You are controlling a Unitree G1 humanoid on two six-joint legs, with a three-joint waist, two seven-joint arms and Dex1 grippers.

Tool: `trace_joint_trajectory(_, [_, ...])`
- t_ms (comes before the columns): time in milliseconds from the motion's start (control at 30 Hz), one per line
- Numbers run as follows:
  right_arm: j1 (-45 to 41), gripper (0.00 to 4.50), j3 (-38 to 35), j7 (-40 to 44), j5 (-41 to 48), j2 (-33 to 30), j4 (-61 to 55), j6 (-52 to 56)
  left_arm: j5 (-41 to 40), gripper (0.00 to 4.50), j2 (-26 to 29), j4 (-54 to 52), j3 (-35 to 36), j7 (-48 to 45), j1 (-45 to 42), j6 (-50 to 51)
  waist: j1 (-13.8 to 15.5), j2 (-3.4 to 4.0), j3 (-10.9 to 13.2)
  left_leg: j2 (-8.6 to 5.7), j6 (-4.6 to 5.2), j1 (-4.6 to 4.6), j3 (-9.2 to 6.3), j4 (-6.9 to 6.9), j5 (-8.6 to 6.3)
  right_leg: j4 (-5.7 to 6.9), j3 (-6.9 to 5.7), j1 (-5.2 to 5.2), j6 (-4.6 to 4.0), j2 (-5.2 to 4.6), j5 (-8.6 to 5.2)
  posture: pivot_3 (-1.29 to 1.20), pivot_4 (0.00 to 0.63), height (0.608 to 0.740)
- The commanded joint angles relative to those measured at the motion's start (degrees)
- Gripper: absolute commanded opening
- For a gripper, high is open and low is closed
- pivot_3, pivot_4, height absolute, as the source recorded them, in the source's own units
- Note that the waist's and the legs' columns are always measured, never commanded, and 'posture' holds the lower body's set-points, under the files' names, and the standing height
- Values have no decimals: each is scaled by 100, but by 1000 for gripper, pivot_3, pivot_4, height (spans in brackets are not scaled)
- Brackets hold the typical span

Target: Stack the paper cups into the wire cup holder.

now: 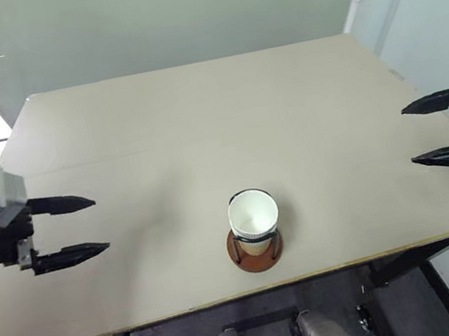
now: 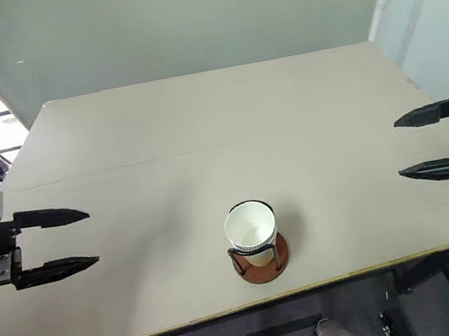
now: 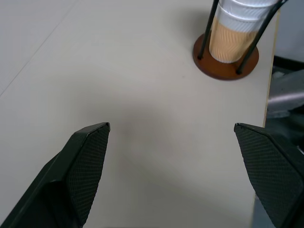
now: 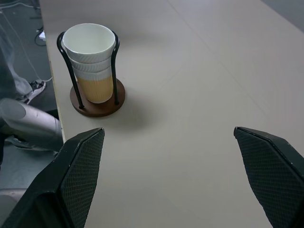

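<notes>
The paper cups (image 4: pixel 90 61) sit nested in the wire cup holder (image 4: pixel 97 102). We hold both grippers, left (image 1: pixel 67 230) and right (image 1: pixel 434 130), spread and empty, well clear so nothing topples.

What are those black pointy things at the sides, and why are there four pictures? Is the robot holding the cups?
The black pointy things are a robot's two hands, called grippers. Each has two fingers that pinch, like tongs. The left gripper is at one side of the table and the right gripper at the other. Both are open and hold nothing.

Two pictures come from cameras in the robot's head, looking down at the table like two eyes. The other two come from small cameras on its wrists, looking out between the fingers.

Near the table's front edge stands a wire holder on a round brown base. The paper cups sit nested inside it, one in another.
</notes>
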Motion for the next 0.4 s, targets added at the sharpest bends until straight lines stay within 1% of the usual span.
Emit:
trace_joint_trajectory(33, [-305,4457,199,204,-145,15,128,-185,75,4488,-89,-325,539,-132,158,145,-1,-1,-1,0,0,3,-6,0,0,6,-2,2,-1,1,0,0,150,740])
trace_joint_trajectory(200, [-608,4457,430,310,-273,122,342,-260,175,4488,-202,-523,765,-149,311,269,-13,2,0,3,0,15,-12,-1,0,15,-2,3,-11,6,4,0,150,740])
trace_joint_trajectory(400, [-717,4457,532,313,-304,166,430,-288,242,4488,-286,-640,806,-133,329,344,-16,3,1,5,-2,16,-14,-4,-2,13,-3,2,-22,6,-3,0,150,740])
